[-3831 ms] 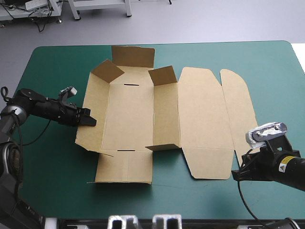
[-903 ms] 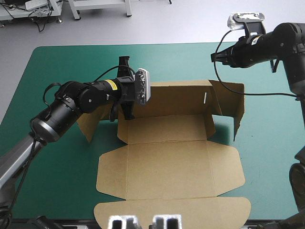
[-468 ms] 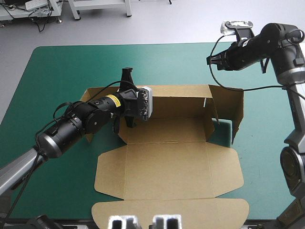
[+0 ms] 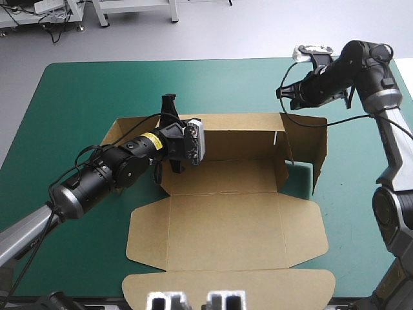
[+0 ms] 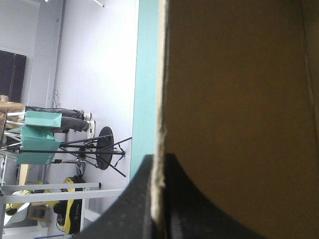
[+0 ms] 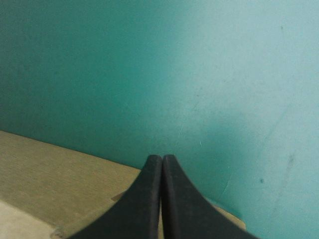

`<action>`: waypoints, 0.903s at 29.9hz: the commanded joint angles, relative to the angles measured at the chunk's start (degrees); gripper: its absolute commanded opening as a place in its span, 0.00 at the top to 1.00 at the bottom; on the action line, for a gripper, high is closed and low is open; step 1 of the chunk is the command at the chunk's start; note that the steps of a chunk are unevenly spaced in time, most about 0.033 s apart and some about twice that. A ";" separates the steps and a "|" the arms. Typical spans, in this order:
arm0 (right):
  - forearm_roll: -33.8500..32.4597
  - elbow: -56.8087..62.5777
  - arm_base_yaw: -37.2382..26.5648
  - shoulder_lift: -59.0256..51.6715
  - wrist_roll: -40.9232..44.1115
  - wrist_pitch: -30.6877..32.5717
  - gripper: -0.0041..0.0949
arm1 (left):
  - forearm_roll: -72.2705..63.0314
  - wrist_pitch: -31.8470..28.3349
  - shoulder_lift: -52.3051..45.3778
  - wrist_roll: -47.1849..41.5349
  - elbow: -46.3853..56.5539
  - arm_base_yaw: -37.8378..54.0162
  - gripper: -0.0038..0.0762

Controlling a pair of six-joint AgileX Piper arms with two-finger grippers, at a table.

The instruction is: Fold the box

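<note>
Box (image 4: 226,226) lies mid-cover (image 4: 77,90), partly formed. Its far wall (image 4: 239,132) stands upright, the right wall (image 4: 317,148) stands beyond the far-right corner, and the floor (image 4: 222,175) and two near panels (image 4: 226,284) lie flat, the nearest reaching the table's near edge. Left gripper (image 5: 158,164) is at the left part of the far wall, its fingers all but closed with the board's edge pinched between them. Right gripper (image 6: 162,158) hangs over bare cover just outside the box's far-right corner, fingers pressed together in a point and holding nothing. It is apart from the board as far as can be judged. Assessment: the step in hand appears to be setting and tucking the walls. To do it well, the left pinch should keep the far wall square to the floor without twisting the edge. The right gripper should use its closed tip to push the right wall inward along its crease, low and steady, so the board bends at the score and does not buckle. Risk: a push high on the wall may tip the whole box toward the left. Contents: nothing lies in the box, and its floor shows bare board.
</note>
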 commanded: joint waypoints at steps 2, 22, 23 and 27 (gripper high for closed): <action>1.65 3.41 -0.42 -3.35 -0.33 0.23 0.98 | -1.10 -5.78 -2.10 -0.82 -1.62 -0.37 0.96; 8.57 27.47 -0.42 -20.04 -10.38 -7.74 0.98 | -1.88 -2.56 -2.10 -2.64 -1.62 -0.37 0.96; 9.97 29.58 -0.42 -21.00 -11.72 -10.27 0.98 | -1.88 -1.61 -2.10 -2.64 -1.62 -0.37 0.96; 14.71 37.87 -0.42 -26.60 -19.48 -18.85 0.98 | -1.88 0.23 -2.10 -4.53 -1.62 -0.37 0.96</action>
